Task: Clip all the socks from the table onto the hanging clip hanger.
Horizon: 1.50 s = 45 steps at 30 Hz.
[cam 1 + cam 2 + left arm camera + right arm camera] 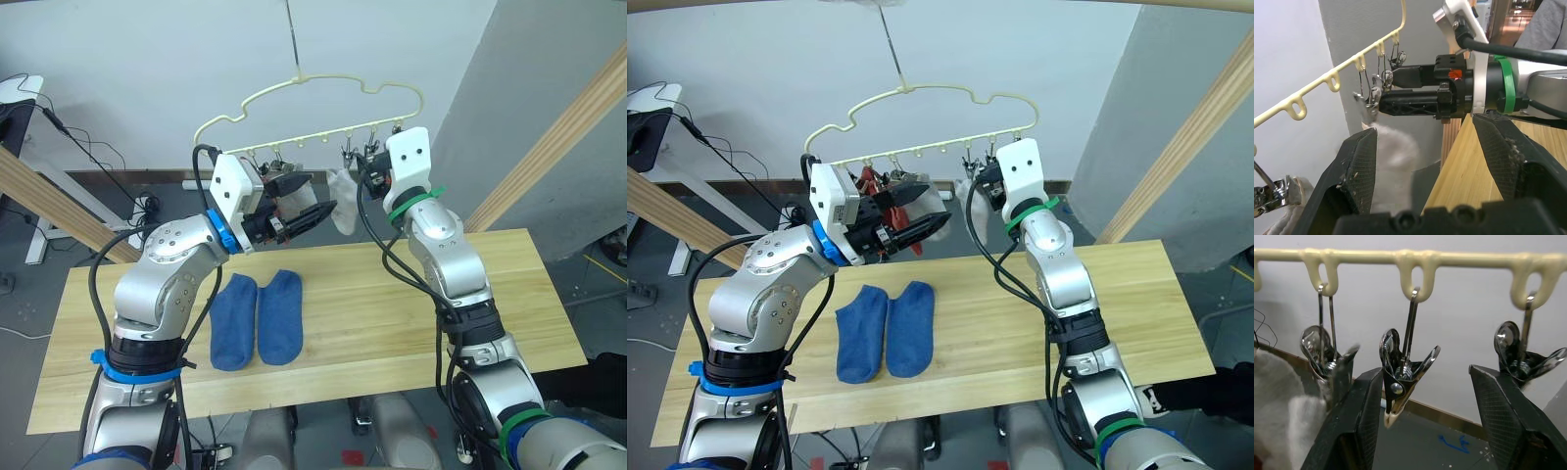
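Light plank table; two blue socks lying side by side, touching

lab or workshop, bare grey floor, loose cables, timber beams

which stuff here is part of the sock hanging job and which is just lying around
Part of the job:
- two blue socks on the table
- clip hanger with its metal clips
- light grey sock already clipped up
- left gripper and right gripper, both with fingers open

Just lying around:
- wooden beams
- cables on the floor behind
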Available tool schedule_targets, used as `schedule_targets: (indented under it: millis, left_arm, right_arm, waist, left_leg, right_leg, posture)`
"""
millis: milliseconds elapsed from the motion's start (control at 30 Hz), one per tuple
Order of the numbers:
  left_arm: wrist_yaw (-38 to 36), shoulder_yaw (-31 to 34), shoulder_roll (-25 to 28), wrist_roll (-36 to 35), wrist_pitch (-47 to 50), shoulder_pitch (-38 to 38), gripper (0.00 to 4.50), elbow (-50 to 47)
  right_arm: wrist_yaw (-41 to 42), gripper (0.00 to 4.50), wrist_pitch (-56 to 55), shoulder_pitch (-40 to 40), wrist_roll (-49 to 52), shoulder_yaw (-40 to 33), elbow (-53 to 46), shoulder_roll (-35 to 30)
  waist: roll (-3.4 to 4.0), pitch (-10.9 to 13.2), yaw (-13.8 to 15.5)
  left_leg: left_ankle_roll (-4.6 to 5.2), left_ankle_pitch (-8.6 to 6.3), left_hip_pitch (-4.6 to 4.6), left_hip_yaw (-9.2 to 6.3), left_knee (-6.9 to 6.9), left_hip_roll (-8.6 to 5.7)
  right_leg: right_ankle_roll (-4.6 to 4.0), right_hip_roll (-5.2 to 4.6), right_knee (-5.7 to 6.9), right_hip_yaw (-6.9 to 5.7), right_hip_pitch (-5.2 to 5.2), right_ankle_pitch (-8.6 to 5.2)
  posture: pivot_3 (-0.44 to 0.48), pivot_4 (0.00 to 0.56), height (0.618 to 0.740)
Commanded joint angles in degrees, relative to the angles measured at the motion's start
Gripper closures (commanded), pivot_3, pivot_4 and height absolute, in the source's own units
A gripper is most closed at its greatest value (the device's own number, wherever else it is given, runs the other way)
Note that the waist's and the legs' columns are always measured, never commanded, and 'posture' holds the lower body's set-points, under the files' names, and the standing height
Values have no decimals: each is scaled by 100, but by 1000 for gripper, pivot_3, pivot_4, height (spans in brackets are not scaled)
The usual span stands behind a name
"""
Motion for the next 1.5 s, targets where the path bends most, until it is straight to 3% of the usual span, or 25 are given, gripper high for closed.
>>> schedule_targets:
  millis: [33, 633, 967, 1067, 1500]
  left_arm:
    - [-28, 17, -16, -22, -105, -72, 1025, -139]
    - [123, 107, -130, -160, 72, -152, 1025, -140]
    - [135, 71, -149, -144, 74, -98, 1025, -170]
    - [134, 61, -152, -142, 79, -97, 1025, -172]
    - [118, 13, -167, -109, 66, -94, 1025, -169]
  right_arm:
    - [17, 1603, -157, -167, 15, -42, -107, 72]
    - [300, 1603, 38, -362, 187, -71, -124, 364]
    - [-213, 1603, 296, -222, 138, -240, -390, 579]
    - [-281, 2456, 310, -185, 139, -242, -459, 632]
    - [-627, 2456, 603, -71, 212, -365, -668, 811]
  waist:
    - [0, 0, 0]
    - [0, 0, -4]
    - [0, 0, -4]
    - [0, 0, -5]
    - [0, 0, -7]
  left_leg:
    - [0, 0, 0, 0, 0, 0]
    - [0, 0, 0, -1, 1, 0]
    - [0, 0, 0, -2, 1, 1]
    - [0, 0, 0, -2, 1, 1]
    - [0, 0, 0, -2, 1, 1]
  right_leg:
    - [0, 0, 0, -1, 0, 0]
    - [-1, -1, 2, -1, 0, 1]
    - [-1, -1, 2, -1, 0, 1]
    - [-1, -1, 2, -1, 0, 1]
    - [-1, -1, 3, -1, 0, 1]
  posture:
    - [-127, 298, 740]
    - [-126, 297, 740]
    - [-128, 296, 740]
    - [-128, 296, 740]
    - [-136, 298, 740]
